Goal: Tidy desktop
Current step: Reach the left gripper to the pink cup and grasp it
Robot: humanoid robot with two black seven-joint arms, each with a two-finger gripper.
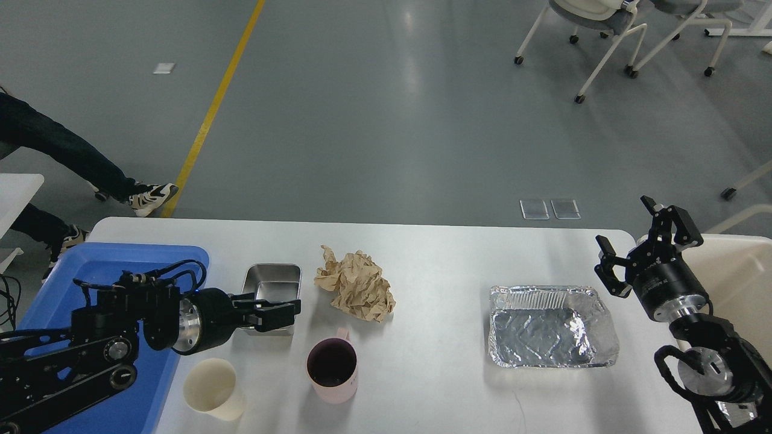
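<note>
Head view: the white tabletop (434, 253) spans most of the lower frame in front of us, its far edge against the grey floor. On it, from our left: a small steel tray (272, 281), a crumpled ball of brown paper (357, 286) just right of it, a pink mug (332, 369) nearer to us with a dark inside, a cream paper cup (213, 387) left of the mug, and a foil tray (552, 327) well apart on the right half. A blue plastic tray (72, 289) sits at the tabletop's left end; a cream-coloured bin (739, 271) stands off the right end. Our left gripper (277, 314) lies level over the near part of the steel tray, fingers pointing right and spread open; we cannot tell whether they touch the tray rim or pinch anything. Our right gripper (630, 241) is raised near the tabletop's right corner, beside the bin, jaws spread wide and holding nothing. Beyond the tabletop, a person's legs (72, 163) show at far left, and wheeled chairs (609, 30) at top right.
</note>
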